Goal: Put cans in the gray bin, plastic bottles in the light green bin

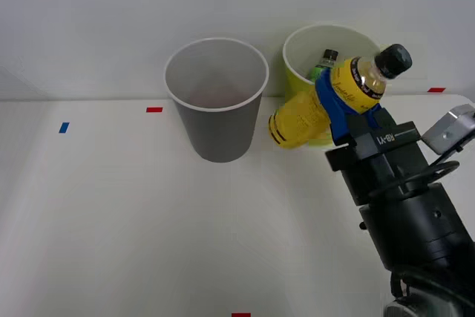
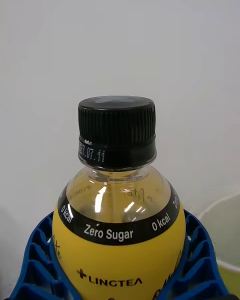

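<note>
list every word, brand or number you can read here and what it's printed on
"Zero Sugar": black band on the yellow bottle held in the right pincer.
"0 kcal": same band, printed on both sides of it.
"LINGTEA": brand on the yellow label.
Date code under the black cap: digits like "07.11", the rest unclear.
Dark script on the label: unreadable.
White marking on the pincer's black mount: not clearly legible.

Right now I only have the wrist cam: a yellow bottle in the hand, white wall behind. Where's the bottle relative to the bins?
Observer: The yellow bottle is held tilted in front of the light green bin, cap toward its rim.
Operator: Anything in that bin?
Observer: Yes, a green-label bottle stands inside.
Operator: And the gray bin?
Observer: The gray bin stands upright to the green bin's left, apart from the hand.
</note>
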